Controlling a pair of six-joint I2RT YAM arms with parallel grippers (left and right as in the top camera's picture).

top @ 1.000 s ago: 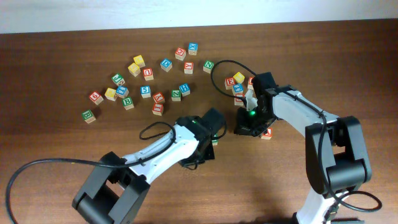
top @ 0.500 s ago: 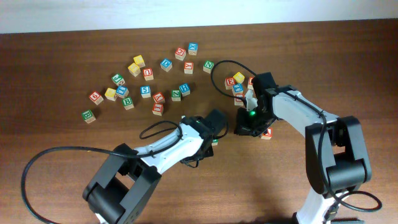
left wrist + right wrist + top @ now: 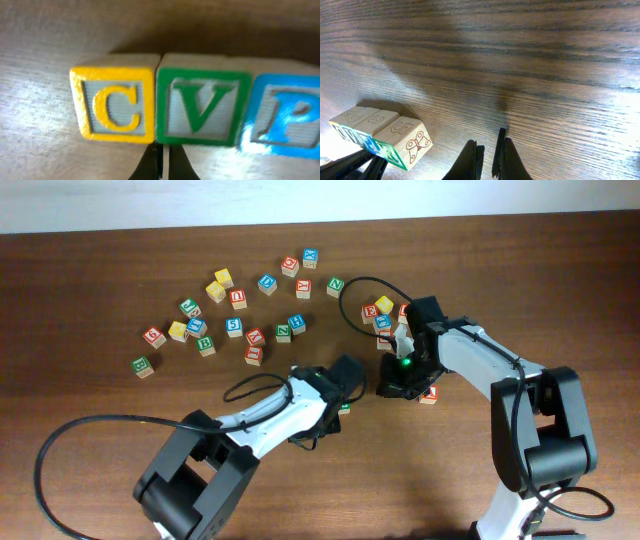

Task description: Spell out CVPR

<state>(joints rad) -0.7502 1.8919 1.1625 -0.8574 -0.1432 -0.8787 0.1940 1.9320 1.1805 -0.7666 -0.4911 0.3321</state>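
Note:
In the left wrist view a yellow C block (image 3: 112,107), a green V block (image 3: 202,107) and a blue P block (image 3: 285,117) stand touching in a row on the wooden table. My left gripper (image 3: 163,162) is shut and empty, its tips just in front of the seam between C and V. In the overhead view the left gripper (image 3: 340,385) hides most of the row. My right gripper (image 3: 489,150) is shut and empty above bare wood, right of the row (image 3: 380,132). It also shows in the overhead view (image 3: 392,387), next to a red block (image 3: 430,394).
Several loose letter blocks lie scattered across the back of the table (image 3: 235,300). A small cluster (image 3: 378,310) sits just behind the right arm. A black cable (image 3: 350,300) loops near that cluster.
The left arm's rear links and cable have shifted; its gripper stays by the row. The right arm has not moved.

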